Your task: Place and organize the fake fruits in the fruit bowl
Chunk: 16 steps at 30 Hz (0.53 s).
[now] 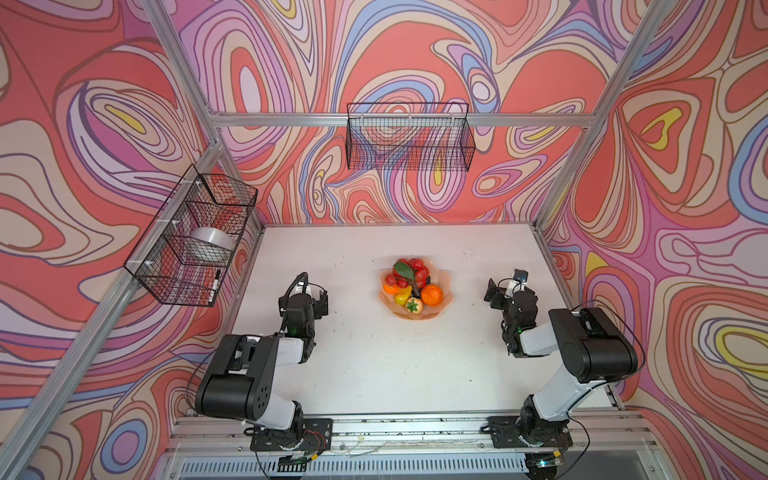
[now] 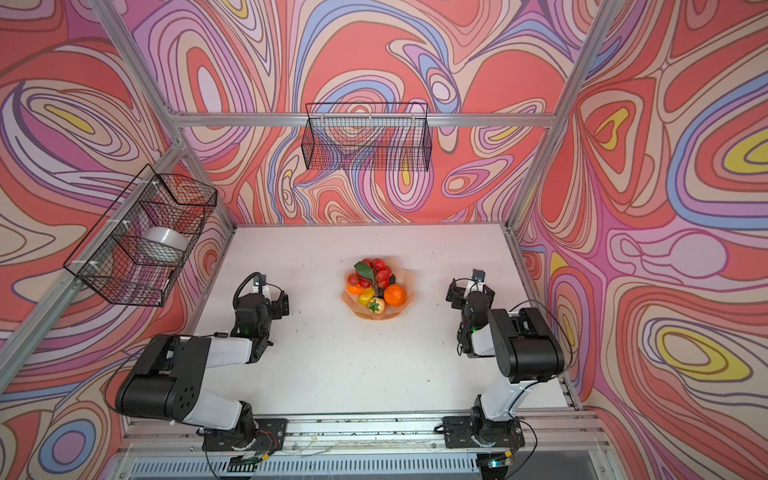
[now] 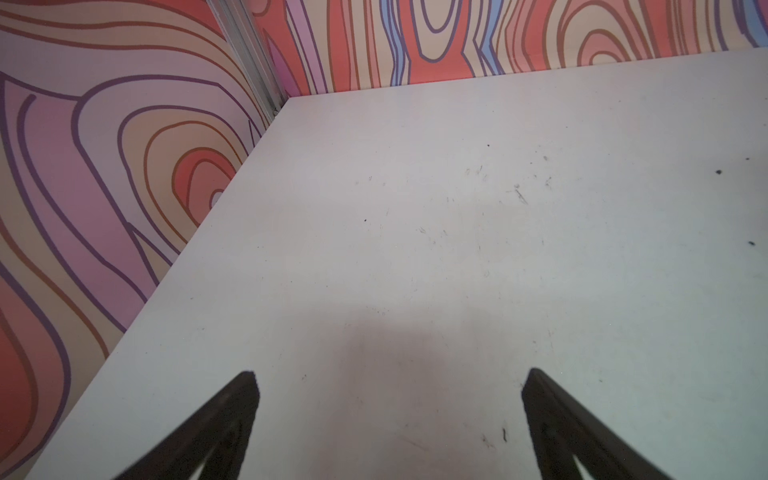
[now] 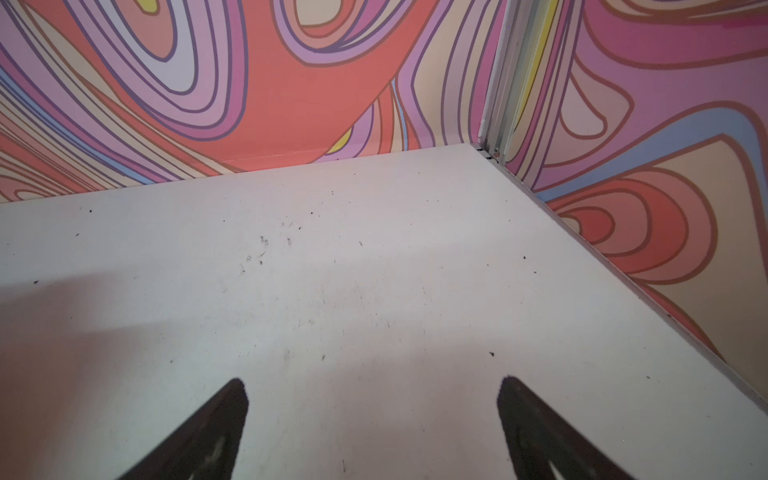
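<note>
The peach-pink fruit bowl (image 1: 445,300) (image 2: 409,302) stands mid-table in both top views, filled with the fake fruits. A cluster of red berries (image 1: 417,270) with a green leaf lies at the back, a larger orange (image 1: 432,294) at the right, a small tangerine (image 1: 389,289) at the left, a yellow gourd-shaped fruit (image 1: 402,296) and a pale round fruit with a green top in front. A dark fruit (image 1: 433,278) peeks out beside the berries. My left gripper (image 1: 309,293) (image 3: 388,374) hangs open and empty left of the bowl. My right gripper (image 1: 505,293) (image 4: 374,380) hangs open and empty to its right. Neither touches the bowl.
A black wire basket (image 1: 409,137) hangs on the back wall. Another wire basket (image 1: 195,237) on the left wall holds a white round thing (image 1: 212,243) and a marker (image 1: 215,284). The white table (image 1: 374,365) is walled at the back and both sides.
</note>
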Tool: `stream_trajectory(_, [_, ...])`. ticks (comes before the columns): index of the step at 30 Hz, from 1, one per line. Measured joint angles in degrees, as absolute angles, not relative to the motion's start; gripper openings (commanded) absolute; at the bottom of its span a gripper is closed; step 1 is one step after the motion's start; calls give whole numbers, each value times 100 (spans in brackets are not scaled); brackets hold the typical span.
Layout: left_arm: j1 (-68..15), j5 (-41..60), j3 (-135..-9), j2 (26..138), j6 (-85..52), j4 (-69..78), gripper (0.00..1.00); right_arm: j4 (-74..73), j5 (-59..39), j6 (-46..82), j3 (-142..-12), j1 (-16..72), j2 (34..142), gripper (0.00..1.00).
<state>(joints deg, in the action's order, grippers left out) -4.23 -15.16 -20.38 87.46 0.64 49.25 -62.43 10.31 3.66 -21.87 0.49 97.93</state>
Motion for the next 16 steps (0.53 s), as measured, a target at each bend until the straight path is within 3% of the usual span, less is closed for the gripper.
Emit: stream_trajectory(16, [-587, -1669, -2010, 8860, -49, 5323, 100, -5861, 1188, 370, -2464, 49, 9793, 98])
